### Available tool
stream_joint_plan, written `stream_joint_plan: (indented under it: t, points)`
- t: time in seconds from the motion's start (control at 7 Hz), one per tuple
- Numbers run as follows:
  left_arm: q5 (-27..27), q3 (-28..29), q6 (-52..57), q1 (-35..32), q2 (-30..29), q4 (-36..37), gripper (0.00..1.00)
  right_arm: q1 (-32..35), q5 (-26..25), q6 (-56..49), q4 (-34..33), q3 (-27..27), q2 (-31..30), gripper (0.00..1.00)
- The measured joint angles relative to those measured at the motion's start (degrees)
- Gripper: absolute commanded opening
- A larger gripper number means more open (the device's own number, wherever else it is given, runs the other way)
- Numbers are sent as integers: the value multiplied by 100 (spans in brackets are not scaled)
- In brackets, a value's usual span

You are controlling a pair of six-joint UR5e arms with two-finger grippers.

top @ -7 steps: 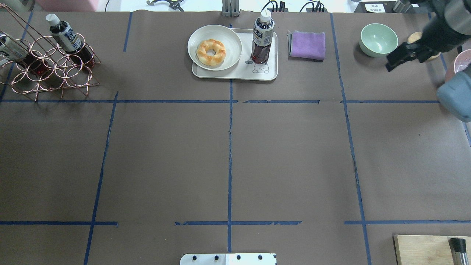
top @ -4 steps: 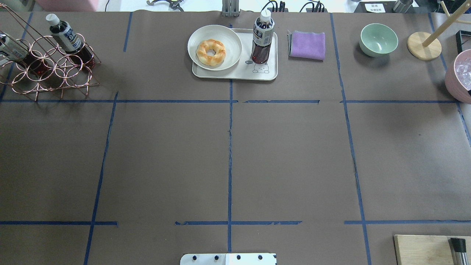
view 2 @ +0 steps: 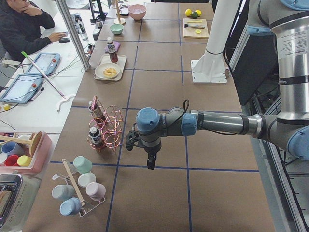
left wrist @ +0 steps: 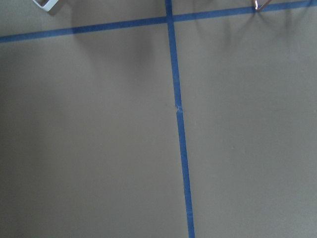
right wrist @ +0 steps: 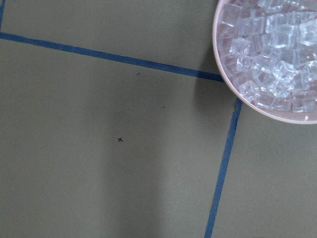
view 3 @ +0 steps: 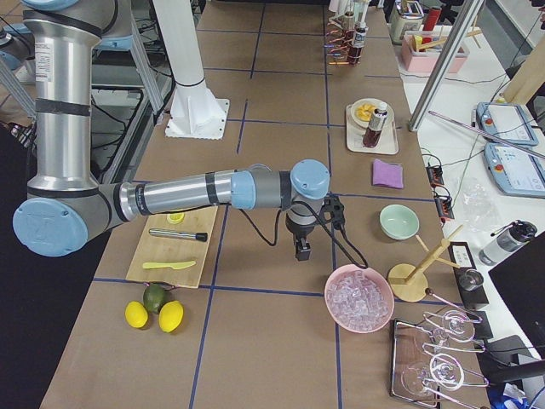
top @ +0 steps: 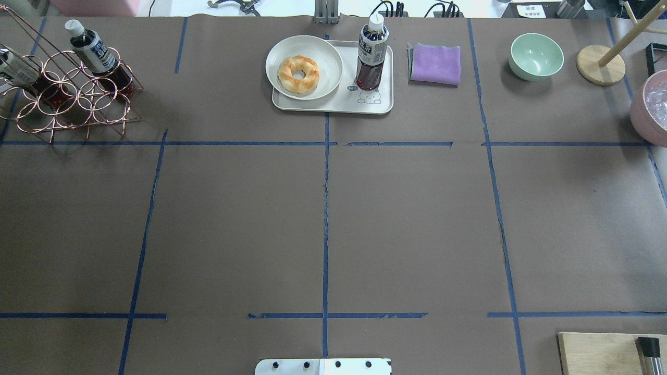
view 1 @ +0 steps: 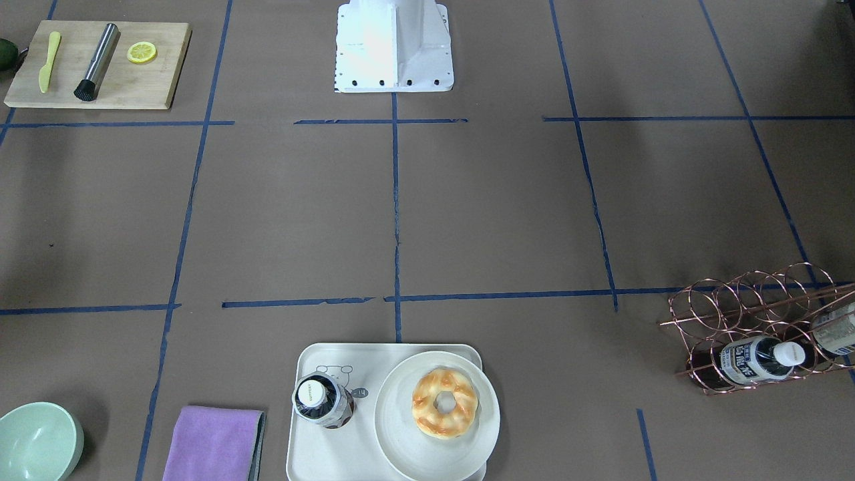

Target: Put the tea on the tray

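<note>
A tea bottle [top: 371,54] with a white cap stands upright on the cream tray [top: 333,102], next to the printed bear. It also shows in the front view [view 1: 322,401] on the tray [view 1: 334,454]. No gripper is near it. My left gripper [view 2: 151,165] shows only in the exterior left view, pointing down over bare table near the copper rack; I cannot tell if it is open or shut. My right gripper [view 3: 301,254] shows only in the exterior right view, pointing down near the pink bowl; I cannot tell its state either.
A white plate with a donut [top: 299,73] sits on the tray's left part. A copper wire rack [top: 68,99] at far left holds more tea bottles [top: 95,52]. A purple cloth [top: 435,63], green bowl [top: 536,55], wooden stand [top: 600,65], pink ice bowl [top: 649,112] and cutting board [top: 599,354] lie on the right.
One second ago my right arm and gripper hung over the far right of the table by the green bowl; they have since left the overhead view. The tea and tray have not moved.
</note>
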Motion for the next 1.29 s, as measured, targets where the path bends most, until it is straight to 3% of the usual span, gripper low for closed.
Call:
stream_joint_plan:
  t: [0.86,1.29]
  points:
    - [-275,323,-4,-131,-122,-7,100,806,578,-257,51,-600,-354,100]
    - [-280,299,-2,-147,-127,-16,100,843,31,-64,614,-647,-469,100]
